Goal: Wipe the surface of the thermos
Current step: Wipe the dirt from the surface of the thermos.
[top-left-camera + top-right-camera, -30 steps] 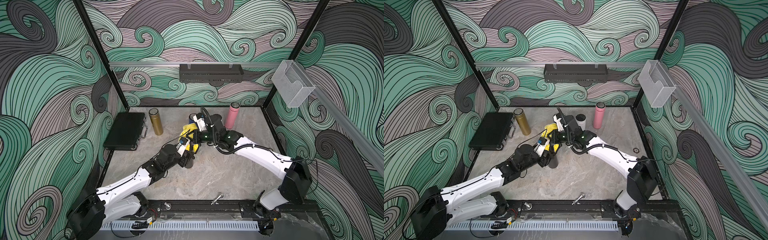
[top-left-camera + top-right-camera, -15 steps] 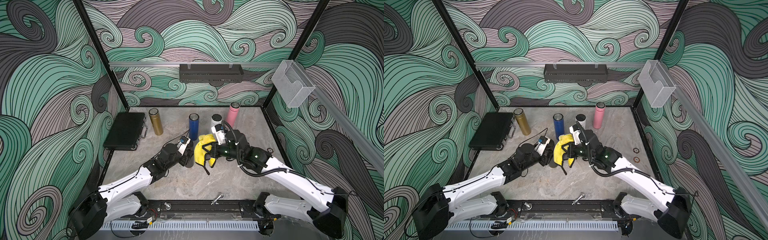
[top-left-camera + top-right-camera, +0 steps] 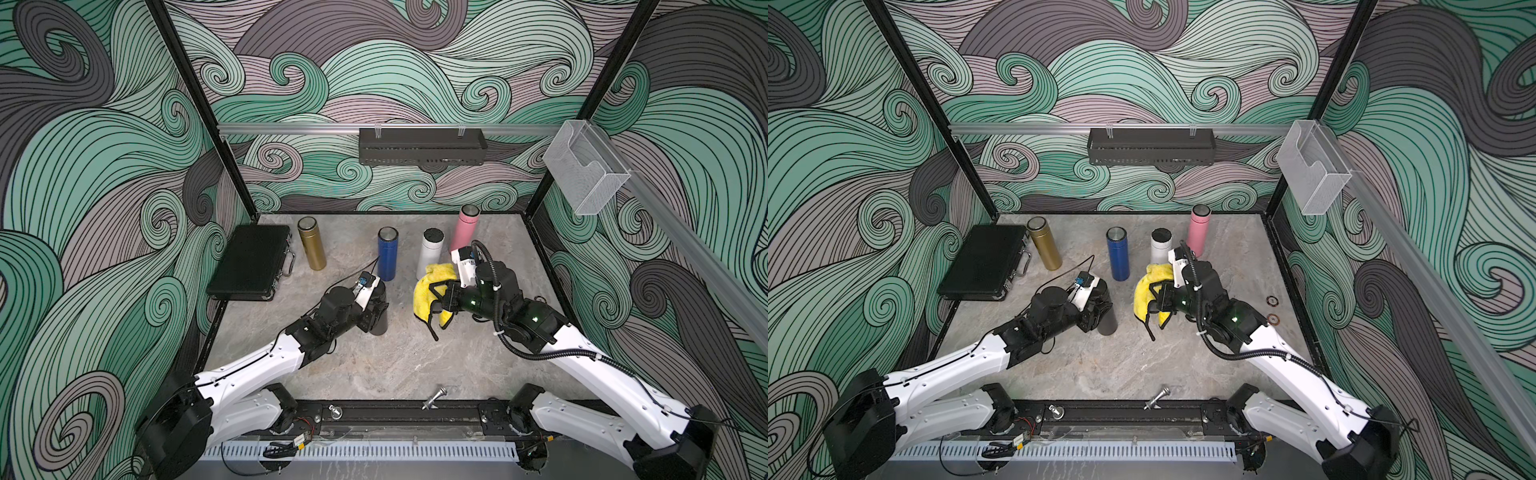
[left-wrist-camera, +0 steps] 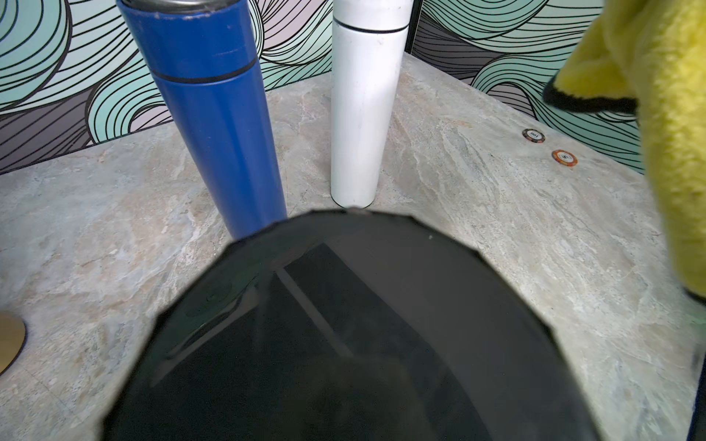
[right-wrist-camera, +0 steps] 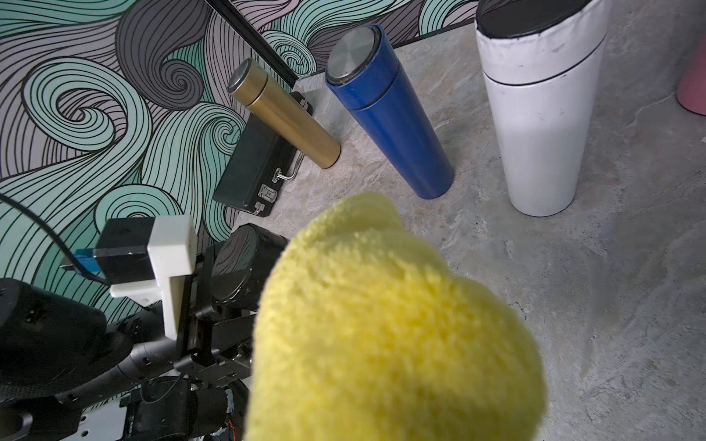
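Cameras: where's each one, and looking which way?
Top views: high in front, looking down at the table; both arms show, left hand gripping the black bottle, right hand the yellow cloth.
Left wrist: on that arm, facing the blue bottle and white bottle past the black bottle; no arm shows.
Right wrist: on that arm, facing the left arm over the cloth.
Shared: all show blue and white bottles.

Desk (image 3: 395, 365), rear: row of thermoses (image 3: 387, 257), its leftmost thermos (image 3: 311, 245) just right of the case (image 3: 251, 262). Before the row stands a fifth thermos (image 3: 380, 323); the cloth (image 3: 424, 291) is to its right, apart.
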Available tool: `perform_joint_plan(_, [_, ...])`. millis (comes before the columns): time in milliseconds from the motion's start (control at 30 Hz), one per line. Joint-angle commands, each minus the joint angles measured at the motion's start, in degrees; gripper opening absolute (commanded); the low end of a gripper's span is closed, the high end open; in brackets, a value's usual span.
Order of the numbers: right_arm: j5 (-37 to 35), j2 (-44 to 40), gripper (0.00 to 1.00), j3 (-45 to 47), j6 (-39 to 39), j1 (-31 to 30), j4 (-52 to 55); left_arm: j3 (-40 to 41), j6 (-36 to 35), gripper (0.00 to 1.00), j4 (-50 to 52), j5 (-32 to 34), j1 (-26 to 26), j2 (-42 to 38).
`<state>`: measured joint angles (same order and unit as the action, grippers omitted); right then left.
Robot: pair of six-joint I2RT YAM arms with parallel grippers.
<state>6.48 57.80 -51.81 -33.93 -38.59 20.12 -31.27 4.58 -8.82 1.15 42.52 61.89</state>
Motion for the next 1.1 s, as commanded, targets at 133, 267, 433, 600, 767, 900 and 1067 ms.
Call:
perform_joint_plan(133, [1.2, 2.5, 0.00, -1.3, 1.3, 0.8, -2.4, -2.3, 1.0, 0.00, 2.2, -0.7, 0.5, -0.6])
perform_joint_plan(267, [1.4, 1.7, 0.00, 0.4, 0.5, 1.0, -2.6, -5.0, 4.7, 0.00, 5.1, 0.1, 0.5, -2.9])
perform_joint_plan(433, [4.2, 1.3, 0.00, 7.3, -4.3, 1.5, -8.1, -10.5, 14.1, 0.00, 12.9, 6.2, 0.5, -7.1])
perform_joint_plan(600, [8.3, 1.8, 0.00, 17.4, -10.3, 1.7, -21.6, -16.5, 24.3, 0.00, 20.6, 11.1, 0.4, -10.6])
perform_joint_plan(767, [11.2, 5.7, 0.00, 26.3, -12.3, 1.6, -38.2, -19.9, 31.6, 0.00, 22.3, 10.7, 0.4, -10.9])
perform_joint_plan(900, [13.6, 9.3, 0.00, 28.2, -13.4, 1.2, -49.7, -20.2, 35.5, 0.00, 18.6, 7.3, 0.4, -9.9])
perform_joint_plan(1067, [14.6, 13.3, 0.00, 25.2, -12.5, 0.3, -52.2, -17.9, 39.0, 0.00, 12.9, 7.5, 0.4, -10.4])
